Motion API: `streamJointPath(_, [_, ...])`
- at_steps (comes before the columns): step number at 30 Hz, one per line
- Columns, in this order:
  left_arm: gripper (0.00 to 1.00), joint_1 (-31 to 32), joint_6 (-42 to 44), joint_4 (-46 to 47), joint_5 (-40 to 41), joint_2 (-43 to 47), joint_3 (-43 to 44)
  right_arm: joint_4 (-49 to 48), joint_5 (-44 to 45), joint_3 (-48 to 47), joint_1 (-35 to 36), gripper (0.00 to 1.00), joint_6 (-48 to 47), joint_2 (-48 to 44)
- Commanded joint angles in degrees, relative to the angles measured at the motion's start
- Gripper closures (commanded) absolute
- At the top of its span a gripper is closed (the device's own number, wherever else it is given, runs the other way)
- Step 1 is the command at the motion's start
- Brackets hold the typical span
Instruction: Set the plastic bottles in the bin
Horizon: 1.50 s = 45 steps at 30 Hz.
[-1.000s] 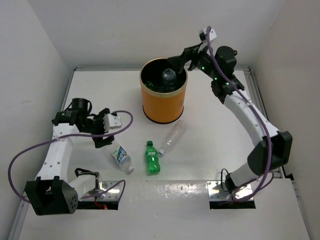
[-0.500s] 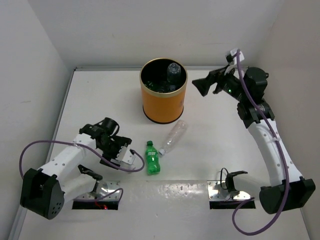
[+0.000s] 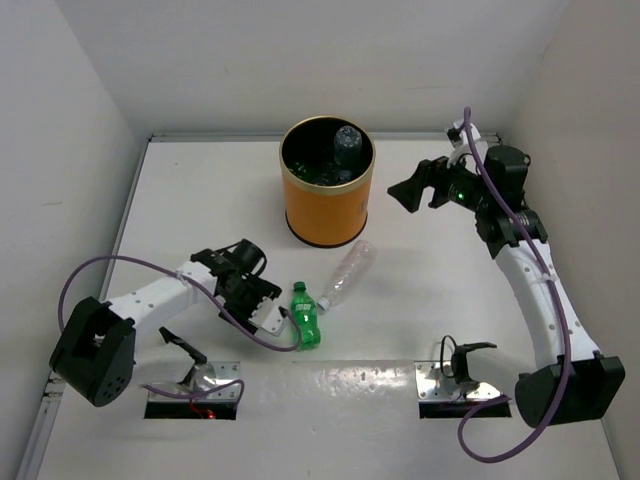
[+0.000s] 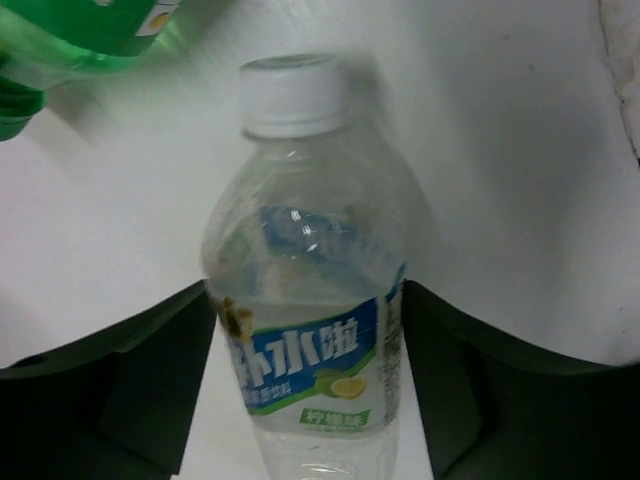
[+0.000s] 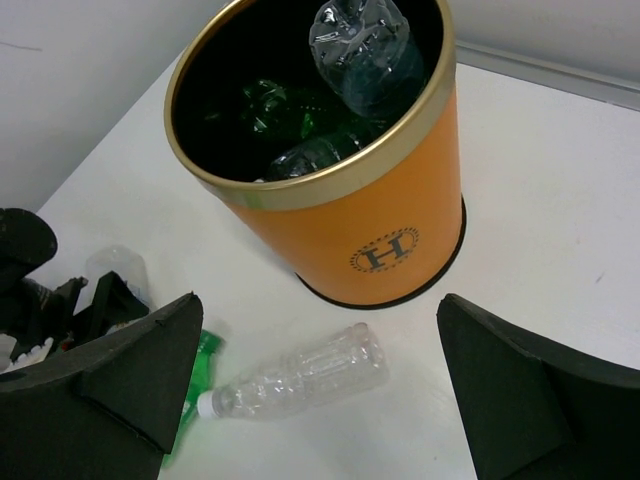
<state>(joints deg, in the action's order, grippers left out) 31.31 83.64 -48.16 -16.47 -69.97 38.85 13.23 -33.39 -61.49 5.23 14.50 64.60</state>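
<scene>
A clear bottle with a white cap and a blue-green label [image 4: 300, 220] lies on the table. My left gripper [image 4: 305, 290] is closing around it, a finger at each side. From the top view my left gripper [image 3: 265, 312] hides that bottle. Just to its right lies a green bottle [image 3: 305, 316] [image 4: 90, 30]. A clear crinkled bottle [image 3: 346, 272] [image 5: 310, 375] lies in front of the orange bin [image 3: 325, 215] [image 5: 370, 210]. The bin holds clear and green bottles [image 5: 365, 45]. My right gripper [image 3: 420, 188] [image 5: 317, 300] hangs open and empty in the air to the right of the bin.
White walls close the table at the back and on both sides. A raised edge strip [image 3: 505, 160] runs along the right side. Both arm bases [image 3: 190, 385] with their purple cables sit at the near edge.
My left arm swung down and right over the labelled bottle, and its jaws began to narrow around it. My right arm drew back from above the bin, leaving a clear bottle inside.
</scene>
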Motion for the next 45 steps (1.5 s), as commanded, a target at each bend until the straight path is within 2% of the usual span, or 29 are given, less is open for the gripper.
streamJointPath(1, [0.29, 1.6, -1.4, 1.0, 2.1, -0.5, -1.1, -0.4, -2.3, -0.1, -1.4, 0.03, -0.3, -0.1])
streamJointPath(4, [0.39, 0.9, -6.4, 1.0, 2.1, -0.5, 3.4, -0.2, -2.6, 1.3, -1.8, 0.03, -0.1, -1.1])
streamJointPath(5, [0.47, 0.1, -8.3, 1.0, 0.6, -0.5, 5.8, -0.1, -2.7, 1.6, -1.8, 0.04, -0.1, -1.6])
streamJointPath(7, [0.55, -1.9, -13.1, 1.0, -2.0, -1.1, 17.1, -0.2, -2.9, 3.1, -2.0, 0.04, -0.1, -2.3])
streamJointPath(8, [0.62, -2.7, -20.1, 1.0, -6.8, -2.7, 22.4, -0.7, -2.8, 4.2, -1.9, 0.04, -0.2, -2.3])
streamJointPath(9, [0.65, -5.2, -24.3, 1.0, -10.2, -3.9, 34.2, -0.7, -2.9, 4.6, -1.9, 0.04, -0.1, -2.9])
streamJointPath(10, [0.68, -6.6, -28.7, 1.8, -14.0, -5.4, 40.5, -0.7, -2.9, 5.2, -1.9, 0.04, -0.3, -3.2])
streamJointPath(11, [0.7, -8.1, -38.7, 3.1, -21.3, -8.7, 46.3, -1.0, -3.2, 6.5, -1.8, 0.04, -0.7, -3.3])
streamJointPath(13, [0.7, -11.1, -51.6, 9.0, -25.7, -11.3, 58.4, -1.1, -3.3, 7.2, -1.8, 0.04, -1.1, -3.6])
streamJointPath(14, [0.7, -11.9, -64.7, 18.9, -27.1, -12.0, 60.2, -0.8, -3.4, 7.9, -1.8, 0.04, -1.4, -3.4])
streamJointPath(16, [0.71, -13.0, -77.9, 33.1, -28.7, -12.0, 58.5, -0.7, -3.7, 8.2, -1.8, 0.04, -1.5, -3.4])
streamJointPath(17, [0.72, -13.9, -84.3, 49.4, -28.7, -11.4, 56.3, -0.3, -3.5, 8.4, -2.0, 0.04, -1.6, -3.4])
streamJointPath(18, [0.74, -13.9, -95.4, 56.8, -27.8, -11.4, 54.2, -0.3, -3.5, 8.8, -2.0, 0.04, -1.6, -3.5])
streamJointPath(19, [0.77, -14.4, -99.9, 62.2, -26.3, -11.4, 52.9, -0.3, -3.7, 9.1, -2.0, 0.04, -1.9, -3.5])
streamJointPath(21, [0.78, -14.4, -108.4, 67.6, -26.2, -17.1, 55.9, -0.2, -3.8, 9.9, -2.0, 0.04, -2.8, -3.8])
streamJointPath(22, [0.79, -14.4, -110.1, 68.4, -26.8, -19.0, 57.9, -0.1, -4.0, 10.1, -1.9, 0.04, -2.8, -3.7])
streamJointPath(25, [0.82, -14.4, -116.3, 76.4, -26.8, -23.4, 56.3, -0.8, -4.1, 11.1, -2.0, 0.04, -3.5, -3.7])
streamJointPath(31, [0.82, -12.7, -112.0, 72.8, -24.7, -27.0, 54.2, -0.4, -4.1, 11.5, -1.8, 0.03, -6.1, -1.9])
streamJointPath(34, [0.57, -12.7, -111.0, 70.4, -24.1, -27.0, 51.1, -0.6, -4.1, 11.7, -0.8, 0.03, -9.3, -1.8])
streamJointPath(35, [0.33, -12.2, -111.0, 69.6, -24.1, -26.2, 50.4, -0.7, -4.1, 11.8, -0.1, 0.03, -10.2, -1.6])
streamJointPath(36, [0.18, -12.1, -109.9, 66.2, -22.7, -25.7, 50.4, -1.2, -4.1, 11.9, 0.5, 0.03, -13.8, -1.5])
streamJointPath(37, [0.1, -12.1, -108.4, 64.7, -21.3, -25.1, 50.4, -0.9, -4.0, 12.3, 1.7, 0.03, -16.0, -1.3])
streamJointPath(39, [0.0, -12.7, -107.2, 62.9, -20.1, -23.2, 51.1, 0.6, -4.1, 12.3, 4.1, 0.03, -22.5, -0.5])
streamJointPath(44, [0.0, -16.7, -104.9, 57.5, -18.9, -19.5, 57.1, 7.8, -2.8, 10.0, 14.5, 0.03, -46.1, 2.7])
streamJointPath(45, [0.0, -18.3, -104.9, 56.2, -18.9, -18.7, 58.8, 9.7, -2.0, 9.6, 15.4, 0.03, -48.0, 3.2])
